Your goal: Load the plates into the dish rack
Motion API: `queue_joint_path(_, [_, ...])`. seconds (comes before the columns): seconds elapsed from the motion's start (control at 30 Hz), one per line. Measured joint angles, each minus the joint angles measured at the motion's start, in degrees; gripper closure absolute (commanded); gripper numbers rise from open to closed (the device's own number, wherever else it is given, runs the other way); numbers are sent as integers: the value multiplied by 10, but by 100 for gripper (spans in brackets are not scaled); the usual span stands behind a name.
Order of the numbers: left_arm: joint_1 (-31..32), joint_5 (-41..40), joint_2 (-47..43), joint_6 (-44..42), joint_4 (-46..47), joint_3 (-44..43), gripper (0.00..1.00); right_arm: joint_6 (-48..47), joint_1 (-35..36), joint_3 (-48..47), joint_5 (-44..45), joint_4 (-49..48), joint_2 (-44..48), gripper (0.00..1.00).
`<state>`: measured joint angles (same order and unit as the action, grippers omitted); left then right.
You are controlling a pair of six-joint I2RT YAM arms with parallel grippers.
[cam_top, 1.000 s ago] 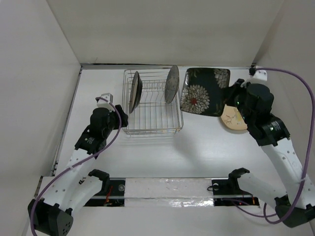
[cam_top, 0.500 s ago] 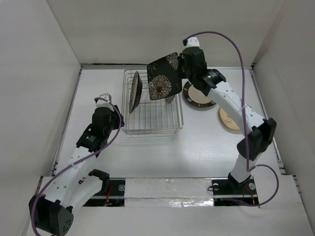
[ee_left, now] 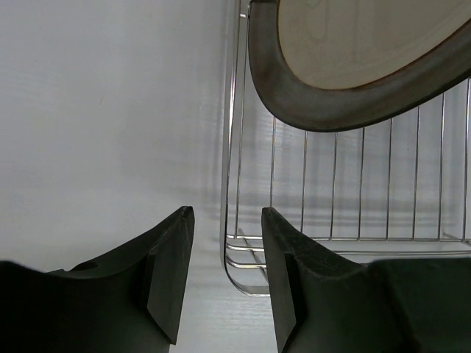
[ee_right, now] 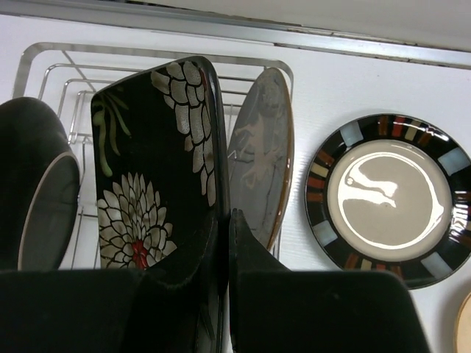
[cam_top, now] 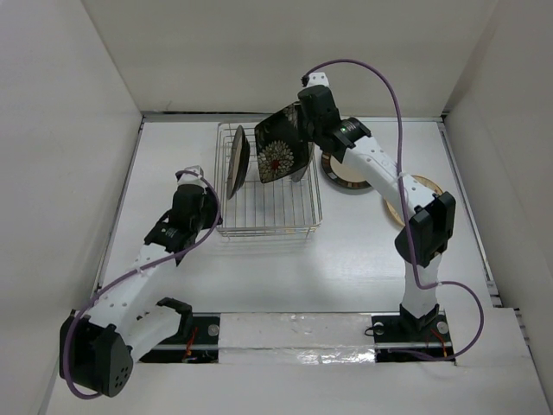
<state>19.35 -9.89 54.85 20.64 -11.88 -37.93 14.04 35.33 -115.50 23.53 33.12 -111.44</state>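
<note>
— Entry one, right side?
— My right gripper [ee_right: 223, 220]: pinched on one edge of the black square plate with white flower [ee_right: 147, 184]. The plate is held upright over the silver wire dish rack [ee_right: 48, 55], between a dark-rimmed, cream-faced round plate [ee_right: 40, 191] and a glazed grey round plate [ee_right: 261, 162], both standing in it.
— Entry two, left?
— My left gripper [ee_left: 224, 246]: fingers spread, holding nothing, at the rack's near left corner.

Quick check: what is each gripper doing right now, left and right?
Left gripper: open, holding nothing, at a corner of the dish rack.
Right gripper: closed on the black square plate, over the rack.
</note>
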Motion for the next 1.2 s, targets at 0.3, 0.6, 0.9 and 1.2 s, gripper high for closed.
queue_joint_path(0.3, [-6, 52, 53, 1, 3, 0, 100, -18, 0, 0, 1, -2, 0, 100])
queue_joint_path(0.6, [13, 100, 41, 59, 18, 14, 100, -42, 0, 0, 16, 15, 0, 100])
queue_joint_path(0.9, [15, 148, -23, 118, 57, 77, 100, -46, 13, -31, 44, 66, 0, 100])
queue_joint_path(1.2, [15, 197, -32, 143, 110, 108, 88, -24, 28, -34, 63, 81, 0, 100])
